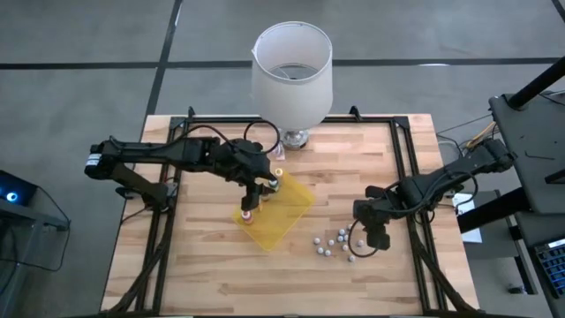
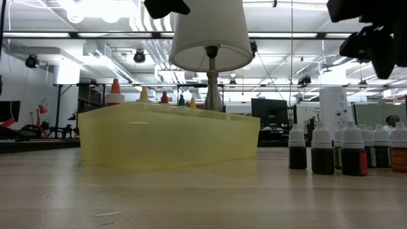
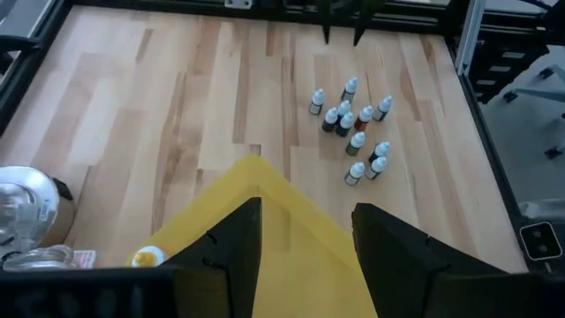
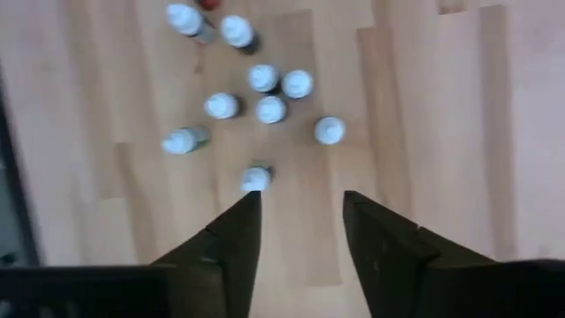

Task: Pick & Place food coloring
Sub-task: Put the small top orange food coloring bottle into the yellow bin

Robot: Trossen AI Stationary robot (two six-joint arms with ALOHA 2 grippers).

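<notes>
Several tiny upright bottles with white caps (image 1: 331, 243) stand in a cluster on the wooden table right of centre; they also show in the low view (image 2: 323, 149), the left wrist view (image 3: 353, 132) and the right wrist view (image 4: 265, 97). A yellow tray (image 1: 278, 216) lies at the table's centre and holds bottles with coloured caps, among them a yellow one (image 1: 278, 174) and a pink one (image 1: 248, 215). My left gripper (image 3: 305, 212) is open and empty above the tray (image 3: 291, 238). My right gripper (image 4: 302, 199) is open and empty above the table, just right of the cluster (image 1: 375, 234).
A lamp with a white shade (image 1: 291, 75) stands at the table's far edge, its metal base (image 3: 22, 208) next to the tray. Black frame rails (image 1: 410, 177) run along the table's sides. Bare wood lies along the near edge.
</notes>
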